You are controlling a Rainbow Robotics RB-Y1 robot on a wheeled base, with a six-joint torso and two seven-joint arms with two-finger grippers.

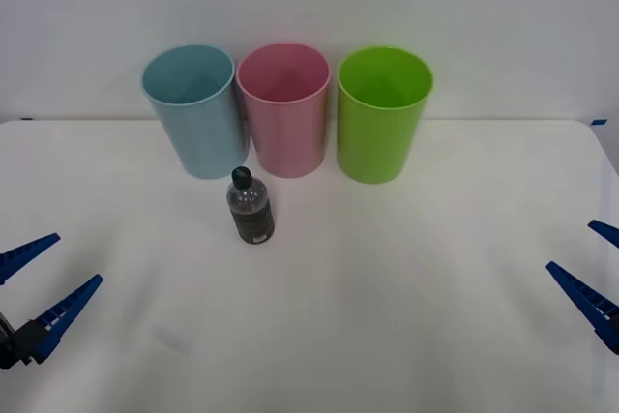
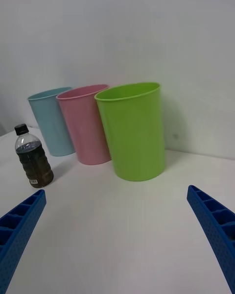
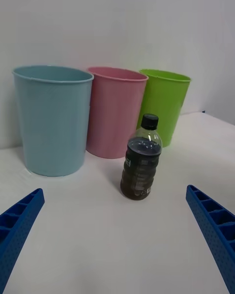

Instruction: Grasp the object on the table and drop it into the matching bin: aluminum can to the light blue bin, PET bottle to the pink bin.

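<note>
A small clear PET bottle (image 1: 250, 208) (image 3: 141, 162) (image 2: 33, 157) with a black cap and dark contents stands upright on the white table (image 1: 387, 297), just in front of the gap between the light blue bin (image 1: 194, 109) (image 3: 53, 120) (image 2: 50, 121) and the pink bin (image 1: 284, 107) (image 3: 114, 111) (image 2: 85, 124). My left gripper (image 1: 39, 292) (image 3: 115, 240) hovers open near the table's front left corner, well short of the bottle. My right gripper (image 1: 598, 273) (image 2: 117, 235) is open at the table's right edge, nothing between its fingers.
A lime green bin (image 1: 381, 113) (image 2: 133, 130) (image 3: 165, 103) stands to the right of the pink one; the three bins form a tight row at the back, against a white wall. Bare tabletop spreads in front of the bottle and to both sides.
</note>
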